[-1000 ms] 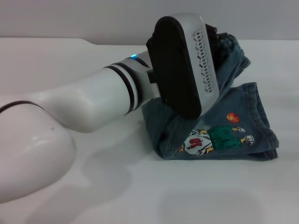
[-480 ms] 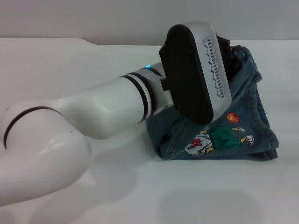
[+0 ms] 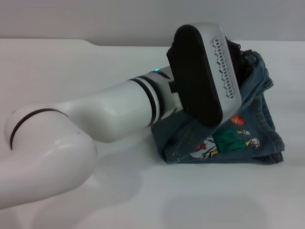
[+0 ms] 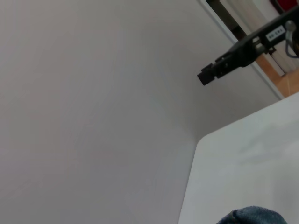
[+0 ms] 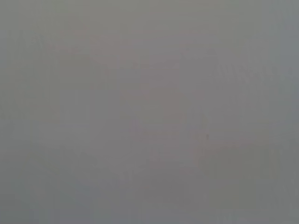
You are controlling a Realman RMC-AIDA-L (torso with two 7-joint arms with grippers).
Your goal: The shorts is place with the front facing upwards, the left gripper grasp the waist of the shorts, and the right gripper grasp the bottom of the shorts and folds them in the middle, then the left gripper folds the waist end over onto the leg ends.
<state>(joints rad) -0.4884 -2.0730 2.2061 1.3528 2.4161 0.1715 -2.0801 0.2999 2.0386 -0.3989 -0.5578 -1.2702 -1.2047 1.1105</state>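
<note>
Jaws of the left gripper hidden behind the wrist housing, so cannot tell whether spread or pinching; buried in raised denim at the far side of the shorts. Left arm stretched across the white bench from the near left. Shorts folded, right of centre on the bench, cartoon print facing up, waist end lifted above the leg ends. Right gripper not visible in the head view.
</note>
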